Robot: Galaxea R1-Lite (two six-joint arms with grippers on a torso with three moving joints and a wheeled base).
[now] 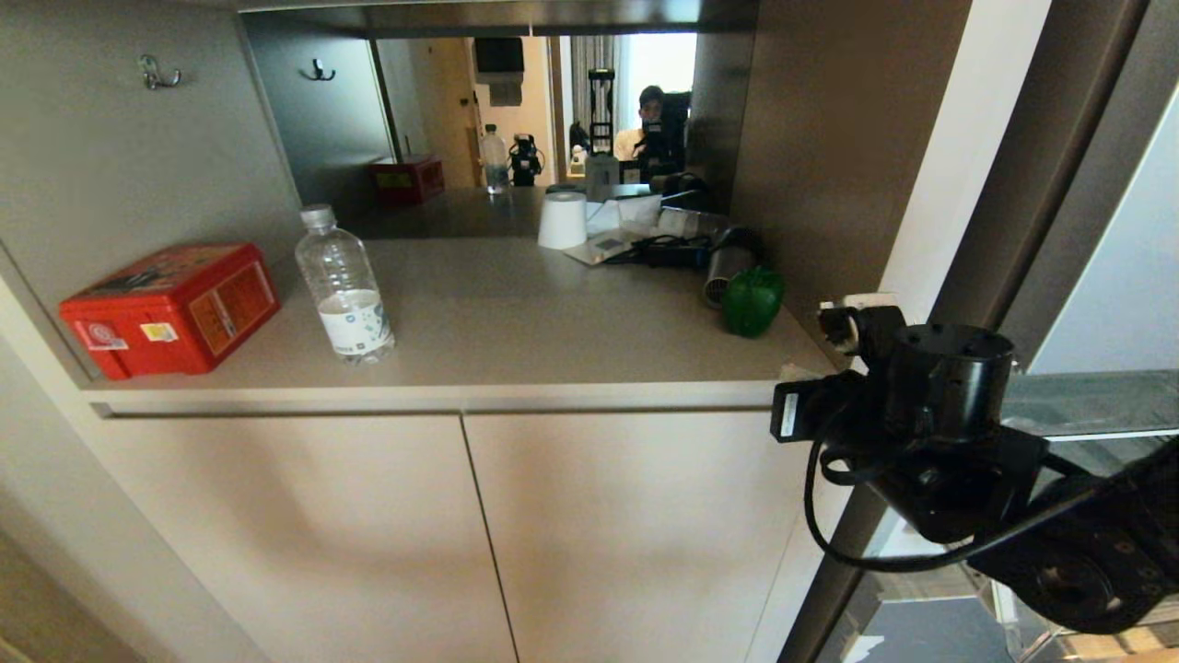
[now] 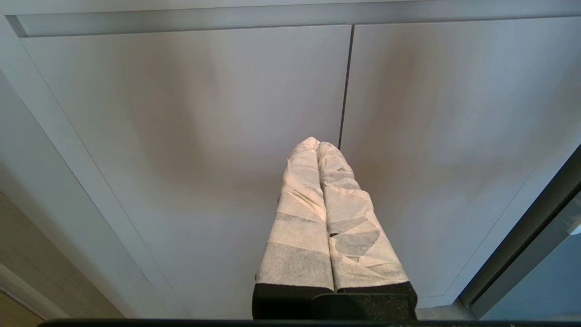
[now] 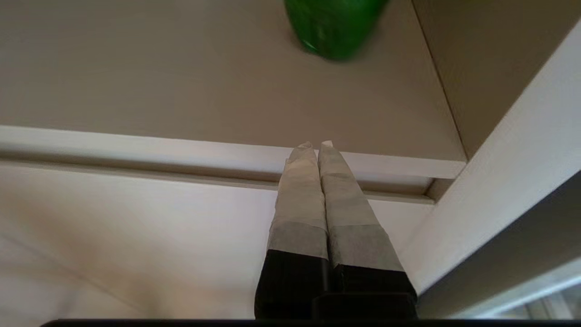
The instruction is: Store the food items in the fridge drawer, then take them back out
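Observation:
A glossy green bell pepper [image 1: 752, 299] stands near the right end of the beige counter [image 1: 553, 313], beside the side wall. The potato is out of view. My right arm [image 1: 939, 414] hangs in front of the counter's right corner. The right gripper [image 3: 316, 145] is shut and empty, its taped tips pointing at the counter's front edge, just short of and below the pepper [image 3: 333, 27]. My left gripper [image 2: 315, 143] is shut and empty, facing the cabinet doors. Behind the right arm shows a see-through piece with a whitish rim [image 1: 1096, 410], apparently the fridge drawer.
A red box [image 1: 170, 308] and a clear water bottle [image 1: 344, 285] stand on the counter's left half. A white roll [image 1: 563, 219], cables and a grey cylinder [image 1: 723, 267] lie at the back right. A mirror behind reflects a person. Two cabinet doors [image 1: 461, 534] close the front below.

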